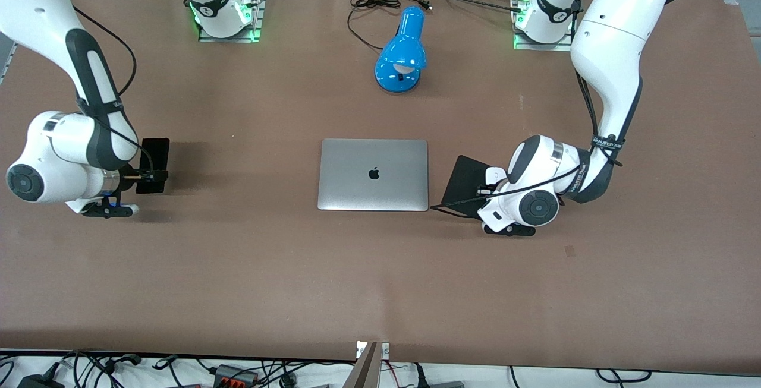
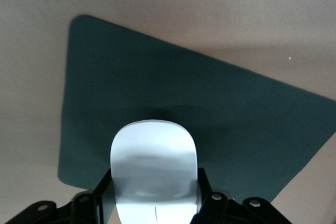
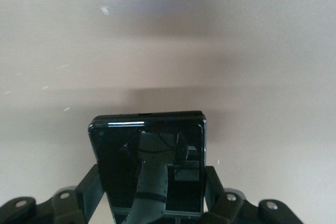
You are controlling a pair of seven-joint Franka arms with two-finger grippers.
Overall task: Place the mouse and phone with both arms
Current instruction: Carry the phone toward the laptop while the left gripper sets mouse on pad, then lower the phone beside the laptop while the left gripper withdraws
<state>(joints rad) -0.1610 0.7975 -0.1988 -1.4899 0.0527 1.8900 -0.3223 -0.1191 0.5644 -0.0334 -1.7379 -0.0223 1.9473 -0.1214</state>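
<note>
Both arms mid-carry. Left end effector (image 2: 155,203) grips the mouse (image 2: 153,169) over the mouse pad (image 2: 236,114), at the laptop's (image 1: 373,174) 3 o'clock. Right end effector (image 3: 152,203) grips the phone (image 3: 149,166) over bare worktop (image 1: 380,287), at its 9 o'clock. Next, probably: lower, then release.

Brown table (image 1: 380,281) top fills most of front view. Closed silver laptop (image 1: 373,174) at centre; black mouse pad (image 1: 467,183) just beside it, toward left arm's end. Blue desk lamp (image 1: 402,55) farther from the camera, black cord (image 1: 380,3) coiled near it. Loose cables (image 1: 119,370) below table's near edge.
</note>
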